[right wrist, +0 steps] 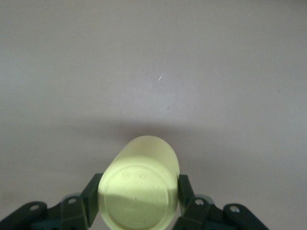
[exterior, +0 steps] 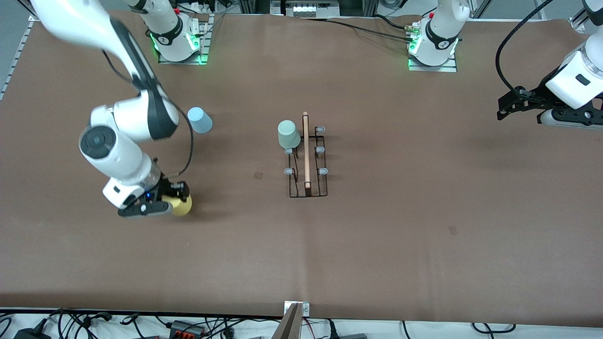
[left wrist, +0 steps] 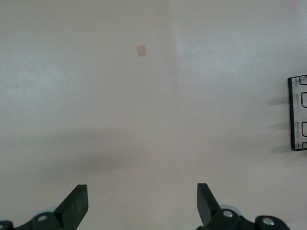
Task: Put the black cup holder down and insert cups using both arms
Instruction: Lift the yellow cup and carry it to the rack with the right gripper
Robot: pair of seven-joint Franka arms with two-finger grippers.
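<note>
The black cup holder (exterior: 307, 162) stands mid-table, its wooden rod handle pointing toward the front camera. A mint green cup (exterior: 289, 134) sits upside down on one of its pegs at the end nearest the robots' bases. The other pegs are bare. A light blue cup (exterior: 199, 120) stands upside down on the table toward the right arm's end. My right gripper (exterior: 176, 200) is shut on the yellow cup (exterior: 183, 205), well above the table; its fingers press both sides of the cup (right wrist: 139, 184). My left gripper (exterior: 505, 109) waits open and empty over the left arm's end (left wrist: 142, 201). The holder's edge (left wrist: 297, 115) shows in the left wrist view.
Two small tan patches mark the brown table (exterior: 258, 174) (exterior: 452, 230). Cables and a metal bracket (exterior: 293, 320) lie along the table edge nearest the front camera. The arms' bases (exterior: 176, 42) (exterior: 433, 47) stand at the table's other long edge.
</note>
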